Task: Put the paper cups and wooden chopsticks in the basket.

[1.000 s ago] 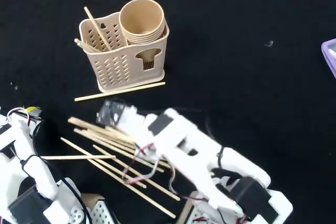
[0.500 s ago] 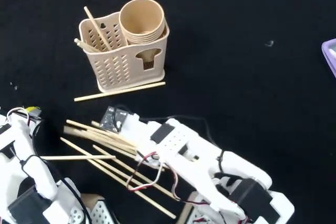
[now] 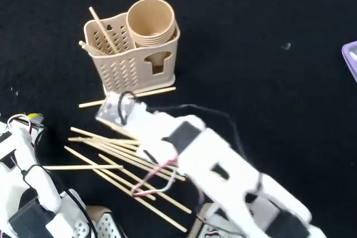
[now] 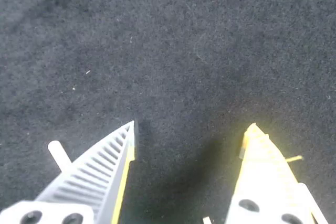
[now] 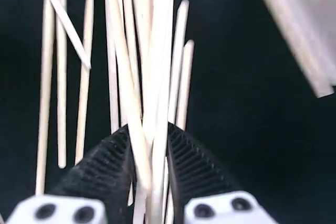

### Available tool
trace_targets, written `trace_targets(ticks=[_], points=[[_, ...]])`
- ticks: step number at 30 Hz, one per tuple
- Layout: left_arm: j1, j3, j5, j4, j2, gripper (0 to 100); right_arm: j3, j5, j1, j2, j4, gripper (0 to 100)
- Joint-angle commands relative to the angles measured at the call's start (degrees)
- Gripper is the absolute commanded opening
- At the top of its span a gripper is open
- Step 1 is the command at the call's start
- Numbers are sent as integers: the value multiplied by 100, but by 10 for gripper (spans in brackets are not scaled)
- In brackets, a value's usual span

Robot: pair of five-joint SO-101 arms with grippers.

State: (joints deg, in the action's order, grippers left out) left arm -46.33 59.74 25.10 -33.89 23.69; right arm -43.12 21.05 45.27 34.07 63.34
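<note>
The right end effector (image 5: 149, 136) was clamped on pale wooden chopsticks (image 5: 157, 51) near the beige perforated plastic basket (image 3: 131, 65) — stacked tan paper cups (image 3: 150, 20) already inside — while the left end effector (image 4: 191, 129) hung, jaws apart, over the black table (image 4: 168, 35).

Soft, even light falls from above on the black cloth surface (image 3: 268, 82), which swallows most of it and shows almost no shadows. The beige perforated plastic basket (image 3: 120, 68) near the far edge is bright and crisp. The white plastic right arm (image 3: 212, 165) looks smeared, its outlines soft, glaring against the dark. In the right wrist view the pale wooden chopsticks (image 5: 157, 51) are washed out and blurred, worst close to the right gripper (image 5: 148, 129). In the left wrist view the cloth looks grey and grainy, with a soft shadow beneath the left gripper (image 4: 191, 127).
</note>
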Motion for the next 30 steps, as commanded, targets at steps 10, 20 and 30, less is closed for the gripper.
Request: trace_targets(ticks=[10, 20, 30], points=[[40, -40, -35, 70, 193, 321, 743, -114, -791, 2220, 97, 10], [31, -40, -35, 70, 193, 321, 1182, -545, -360, 2202, -545, 10], [22, -40, -35, 70, 193, 321, 963, -545, 352, 2202, -510, 10]])
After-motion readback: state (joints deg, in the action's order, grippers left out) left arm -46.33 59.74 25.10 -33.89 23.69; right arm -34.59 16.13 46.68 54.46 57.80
